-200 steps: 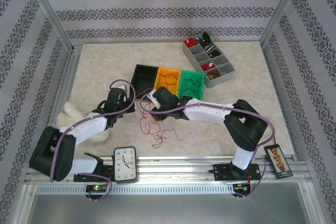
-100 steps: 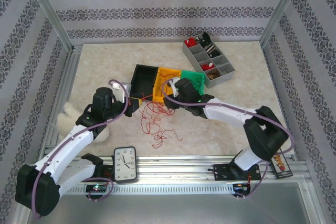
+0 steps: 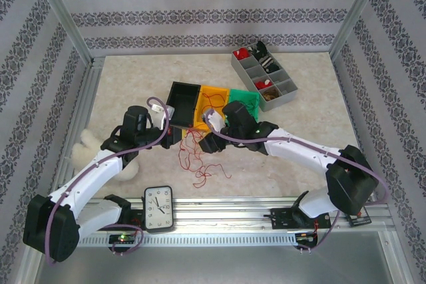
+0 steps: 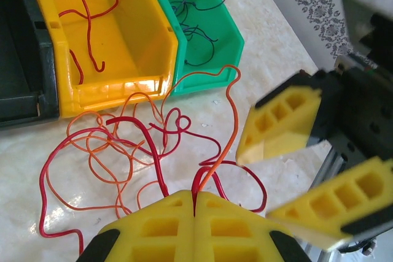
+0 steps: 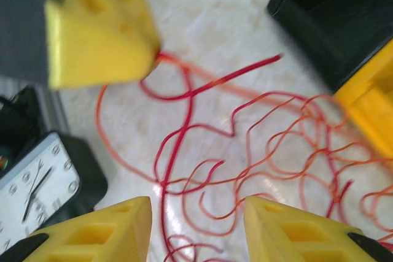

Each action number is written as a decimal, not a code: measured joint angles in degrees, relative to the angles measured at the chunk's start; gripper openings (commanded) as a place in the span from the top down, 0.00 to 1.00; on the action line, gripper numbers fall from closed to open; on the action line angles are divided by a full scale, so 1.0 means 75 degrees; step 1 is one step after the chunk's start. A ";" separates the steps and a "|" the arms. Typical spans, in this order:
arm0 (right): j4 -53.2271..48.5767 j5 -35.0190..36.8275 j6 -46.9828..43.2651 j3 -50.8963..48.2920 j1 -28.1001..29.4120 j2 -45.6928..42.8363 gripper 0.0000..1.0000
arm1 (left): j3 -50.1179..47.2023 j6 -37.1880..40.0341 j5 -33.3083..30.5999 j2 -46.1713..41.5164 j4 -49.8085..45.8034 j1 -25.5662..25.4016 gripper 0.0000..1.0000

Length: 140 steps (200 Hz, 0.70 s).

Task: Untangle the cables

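Left wrist: left hand (image 4: 194,204) tight on cables (image 4: 145,128)

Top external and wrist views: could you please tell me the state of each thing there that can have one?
left gripper: shut on red and orange strands of the cables.
right gripper: open, hovering above the cables.
cables: tangled, lying loose in front of the yellow bin.
yellow bin: holds a red wire.
green bin: holds thin dark wires.
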 measured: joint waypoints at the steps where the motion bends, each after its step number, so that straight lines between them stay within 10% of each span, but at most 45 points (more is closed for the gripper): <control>1: -0.0009 -0.0006 0.0000 0.0003 0.0000 0.0003 0.55 | 0.0003 0.0000 0.0003 0.0003 0.0000 0.0000 1.00; 35: -0.0353 -0.0233 -0.0204 0.0178 0.0085 0.0434 0.59 | 0.0055 0.0023 0.0020 0.0044 0.0000 0.0000 1.00; 67: -0.0495 -0.0227 -0.0323 0.0326 0.0082 0.0720 0.96 | 0.0055 0.0020 0.0012 0.0044 -0.0003 0.0000 1.00; 103: -0.0597 -0.0507 -0.0358 0.0344 -0.0067 0.0612 1.00 | 0.0052 0.0012 -0.0044 0.0055 0.0006 0.0000 0.63; 140: -0.1253 -0.1329 -0.0367 0.0647 -0.0498 0.0227 1.00 | -0.0003 -0.0017 -0.0044 0.0460 0.0061 0.0000 0.55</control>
